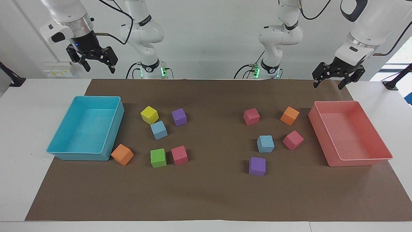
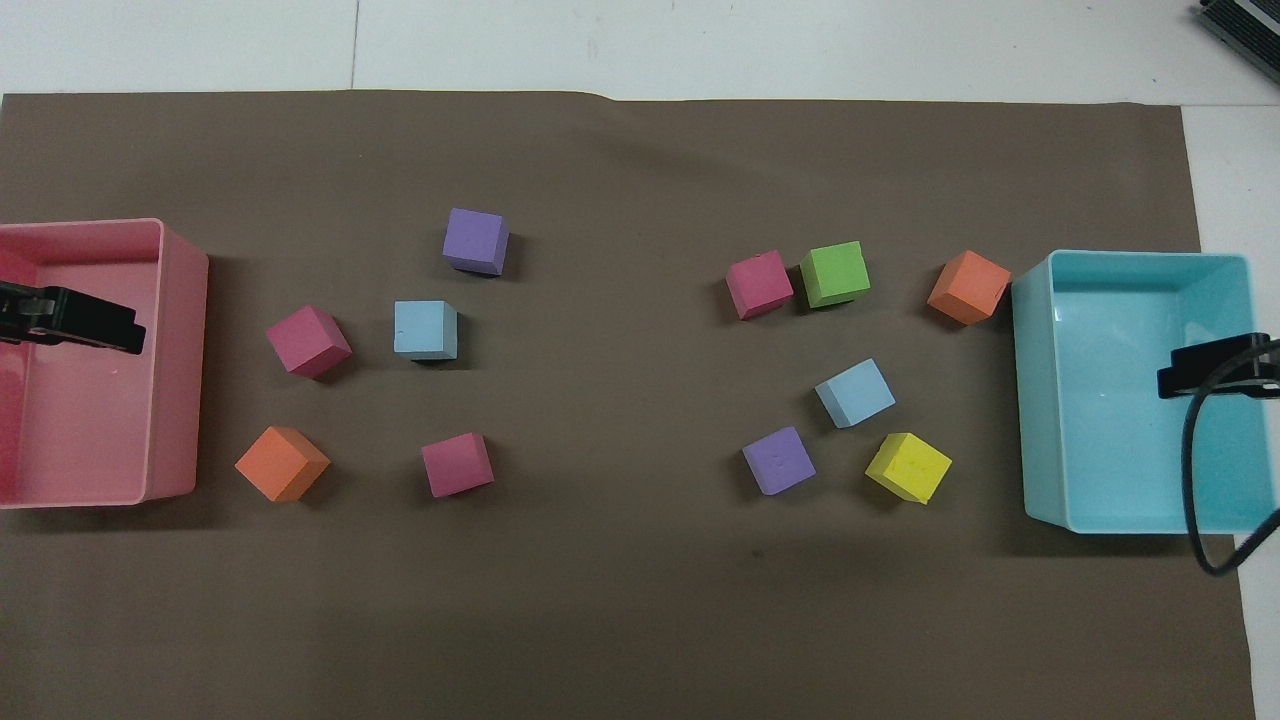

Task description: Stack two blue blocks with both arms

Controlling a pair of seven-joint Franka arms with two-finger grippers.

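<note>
Two blue blocks rest flat on the brown mat covering the bench. The first blue block [image 1: 158, 130] [image 2: 855, 393] lies toward my right arm's end, turned a little askew to the mat's edges, between a yellow cube [image 1: 149, 114] [image 2: 908, 467] and a purple cube [image 1: 179, 116] [image 2: 778, 460] that sit nearer to me. The second blue block [image 1: 265, 143] [image 2: 426, 329] lies toward my left arm's end, its sides nearly square to the mat, beside a pink cube [image 1: 293, 140] [image 2: 308, 341]. Being cubes, neither has a long axis. The two are well apart and unstacked.

My right gripper [image 1: 98, 62] [image 2: 1215, 367] hangs raised over the turquoise tray [image 1: 111, 141] [image 2: 1035, 400], jaws spread wide, holding nothing. My left gripper [image 1: 329, 81] [image 2: 70, 320] hangs raised over the pink tray [image 1: 322, 129] [image 2: 180, 350], jaws likewise wide and touching nothing. Both arms wait.
</note>
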